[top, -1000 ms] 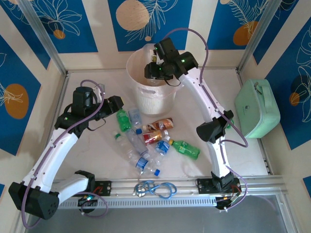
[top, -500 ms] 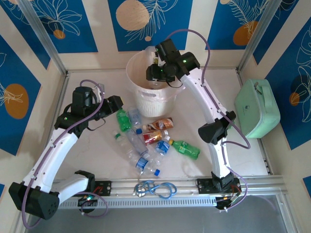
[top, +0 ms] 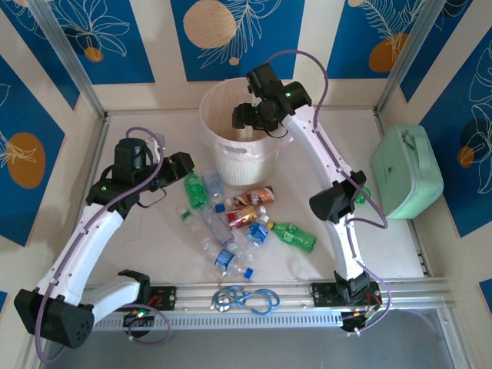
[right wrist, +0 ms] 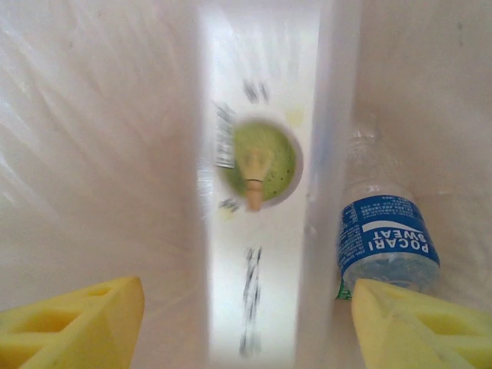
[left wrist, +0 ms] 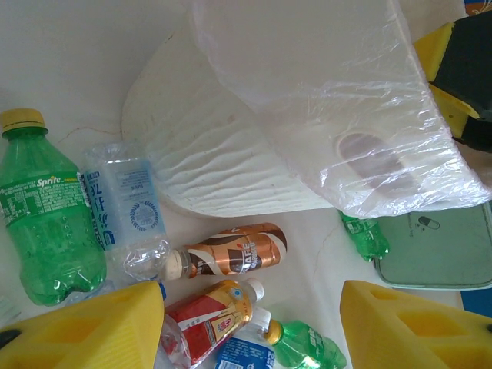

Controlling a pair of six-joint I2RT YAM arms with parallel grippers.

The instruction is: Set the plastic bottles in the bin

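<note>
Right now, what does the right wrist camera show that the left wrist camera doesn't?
Right wrist: the inside of the bin, a Pocari Sweat bottle lying in it, and a blurred pale shape beneath the open right pincer. Left wrist: the bin's outer wall, the mint-green case, and bottles on the table, including a green Sprite bottle and a brown-labelled bottle. Shared: the bin, and yellow fingertips spread apart.
</note>
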